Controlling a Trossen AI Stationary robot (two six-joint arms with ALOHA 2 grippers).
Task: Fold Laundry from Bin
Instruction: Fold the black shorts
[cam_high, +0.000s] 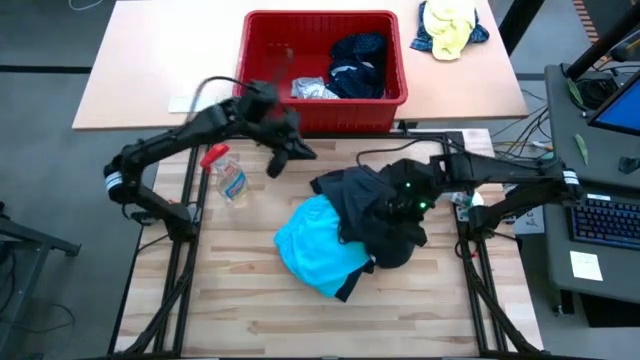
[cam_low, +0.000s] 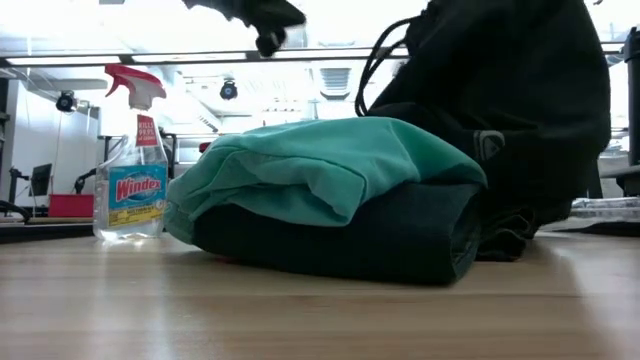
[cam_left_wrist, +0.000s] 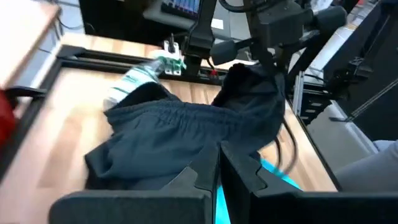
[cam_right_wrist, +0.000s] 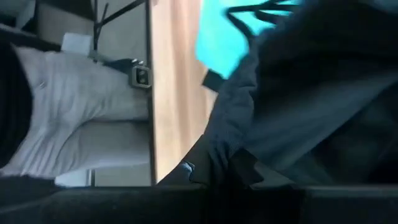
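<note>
Overhead and tabletop-level views of the folding station. We see the red bin (cam_high: 322, 110) at the far edge of the tabletop (cam_high: 250, 310), with several garments inside it, among them a navy garment (cam_high: 358, 62) and a pale one beside it. On the tabletop lie a turquoise garment (cam_high: 315, 248) and, overlapping its right side, a black garment (cam_high: 378, 205). The right gripper (cam_high: 408, 200) is directly over this black garment with its jaws clamped on the cloth; in the low view the cloth hangs as a raised dark mass just to the right of the folded pile, its lower edge near the wood. The left gripper (cam_high: 275, 165) hovers empty, jaws together, between the bin and the black garment (a spray bottle (cam_high: 229, 178) stands just beside that arm).

The deciding relation: the hanging garment lies to the right of the left jaws and a little nearer the front edge, its waistband running roughly across the left wrist view. We judge that the left arm, the free one, is placed to take the opposite edge so the cloth can be spread flat.
</note>
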